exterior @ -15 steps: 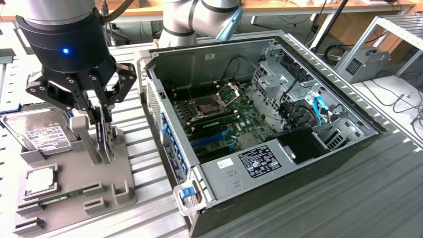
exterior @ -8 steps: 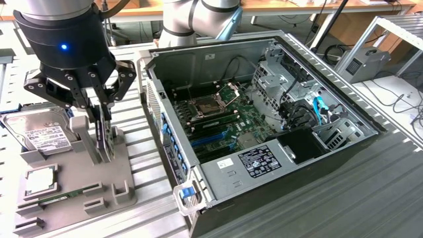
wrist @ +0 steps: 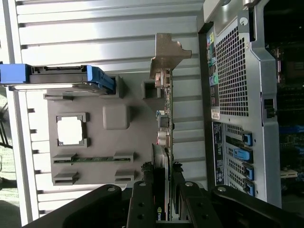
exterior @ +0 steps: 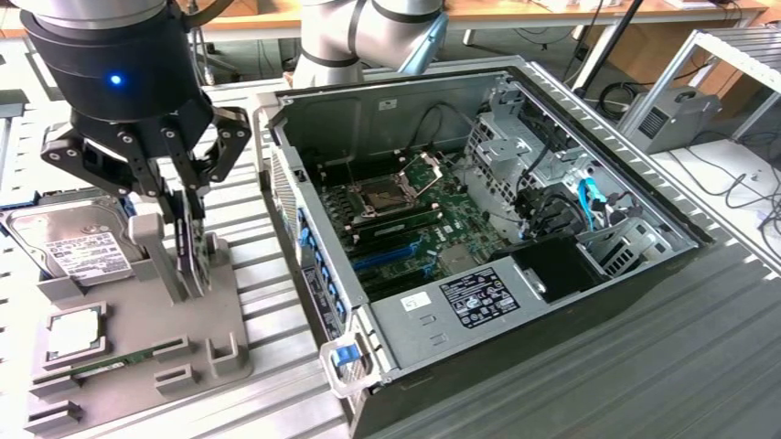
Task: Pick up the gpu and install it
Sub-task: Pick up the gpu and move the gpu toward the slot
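Your hand point(exterior: 181, 240) is pinching the gpu point(exterior: 196, 279), a slim dark card standing on edge in the grey moulded tray point(exterior: 146, 366), just beside the open black computer case point(exterior: 488, 347) on the ribbed metal surface point(exterior: 635, 384). The exterior view gives you the motherboard inside the case and the silver hard drive with a white label point(exterior: 76, 245). The wrist view gives you the gpu point(wrist: 166, 118) edge-on between the fingers point(wrist: 142, 199), plus its silver metal bracket point(wrist: 166, 54) and the case's perforated rear panel point(wrist: 232, 71).
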